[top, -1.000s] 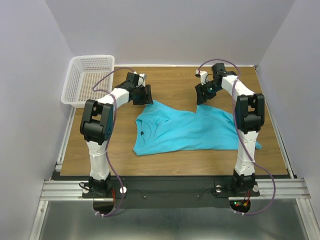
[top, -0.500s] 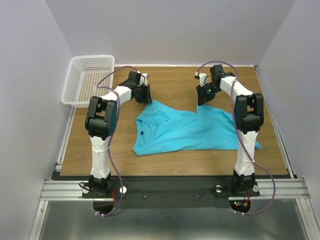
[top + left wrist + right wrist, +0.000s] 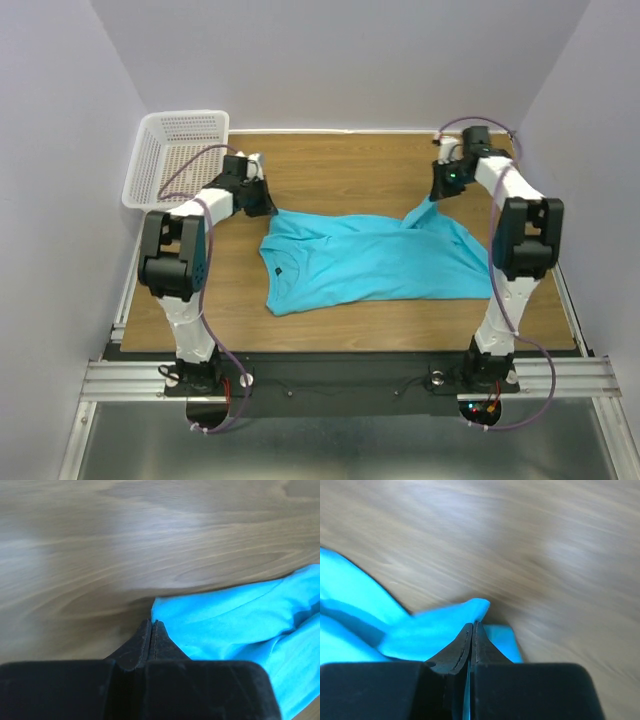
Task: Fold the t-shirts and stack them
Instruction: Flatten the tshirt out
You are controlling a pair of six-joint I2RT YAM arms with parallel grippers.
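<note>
A second ago the left hand (image 3: 262, 203) hung open over the far edge of the t-shirt (image 3: 370, 262). Now it is pinched shut on the far left corner and has swung left. The right hand (image 3: 438, 193) has likewise closed on a fold of cloth and moved right and farther back. Between them the t-shirt is pulled wider, its far right part drawn up to the right hand.

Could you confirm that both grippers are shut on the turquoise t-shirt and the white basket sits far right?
No: the top external view shows the white basket far left. The left gripper and right gripper are shut on the turquoise t-shirt.
</note>
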